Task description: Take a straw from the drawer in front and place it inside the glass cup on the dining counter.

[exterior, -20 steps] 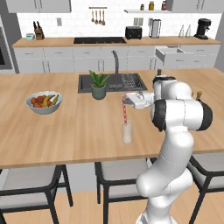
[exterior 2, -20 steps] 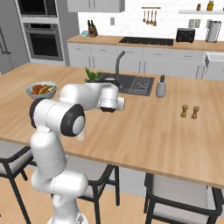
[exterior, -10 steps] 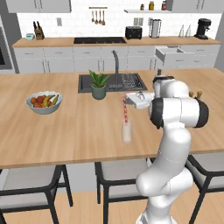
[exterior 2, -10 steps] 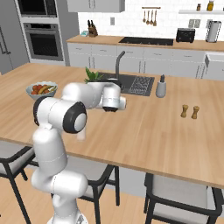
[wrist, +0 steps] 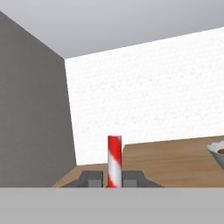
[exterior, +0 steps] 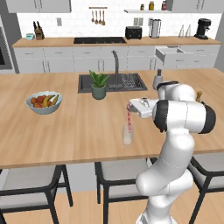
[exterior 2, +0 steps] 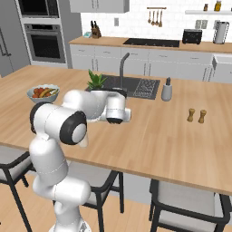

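Observation:
My gripper [exterior: 130, 106] is shut on the straw [exterior: 129, 119], a thin red-and-white striped stick that hangs upright from it. Directly below stands the glass cup [exterior: 127, 134] on the dining counter [exterior: 78, 127], near its front edge. The straw's lower end appears to reach into the cup's mouth. In the hand view the straw [wrist: 114, 159] rises between the two dark fingertips [wrist: 92, 178] of the gripper [wrist: 113, 180]. The drawer [exterior: 174, 54] stands pulled open in the wall cabinets at the back right.
A fruit bowl [exterior: 44, 103] sits at the left of the island. A potted plant [exterior: 99, 85] stands by the dark sink [exterior: 127, 82] and tap. Two brown shakers [exterior 2: 197, 115] stand to the right. Stools [exterior: 30, 183] are tucked under the front edge.
The hand and the straw have shifted very slightly toward the cup. The cup and everything else on the counter stay where they were.

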Available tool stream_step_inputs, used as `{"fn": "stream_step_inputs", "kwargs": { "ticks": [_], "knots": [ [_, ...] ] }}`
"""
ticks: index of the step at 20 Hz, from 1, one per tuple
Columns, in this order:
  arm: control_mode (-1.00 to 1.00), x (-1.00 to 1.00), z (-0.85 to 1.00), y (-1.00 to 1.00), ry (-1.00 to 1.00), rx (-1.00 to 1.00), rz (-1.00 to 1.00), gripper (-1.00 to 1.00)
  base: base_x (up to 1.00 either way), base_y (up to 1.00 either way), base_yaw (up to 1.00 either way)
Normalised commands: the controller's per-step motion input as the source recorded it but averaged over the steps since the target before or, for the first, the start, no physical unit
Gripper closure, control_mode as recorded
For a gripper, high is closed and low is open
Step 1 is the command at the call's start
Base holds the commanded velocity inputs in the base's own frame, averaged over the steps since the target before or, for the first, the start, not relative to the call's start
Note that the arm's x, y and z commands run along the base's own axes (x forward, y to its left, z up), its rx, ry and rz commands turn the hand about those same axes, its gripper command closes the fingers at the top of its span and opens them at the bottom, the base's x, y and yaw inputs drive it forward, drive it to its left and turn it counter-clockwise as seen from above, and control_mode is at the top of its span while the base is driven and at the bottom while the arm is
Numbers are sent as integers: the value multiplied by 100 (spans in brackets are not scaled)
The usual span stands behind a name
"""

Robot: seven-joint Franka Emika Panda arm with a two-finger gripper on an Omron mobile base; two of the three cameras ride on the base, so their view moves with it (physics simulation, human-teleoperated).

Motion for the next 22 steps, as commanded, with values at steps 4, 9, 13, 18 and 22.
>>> {"fn": "stream_step_inputs", "kwargs": {
  "ticks": [4,9,13,18,22],
  "knots": [
    [-100,19,-25,2,-8,0,0,-100,0,0,0],
    [-100,15,-10,0,-11,0,0,-100,0,0,0],
    [-100,-3,0,0,-13,0,0,-100,0,0,0],
    [-100,-54,37,-11,-22,0,0,-100,0,0,0],
    [-100,-88,100,-6,-33,-1,0,-100,0,0,0]
  ]
}}
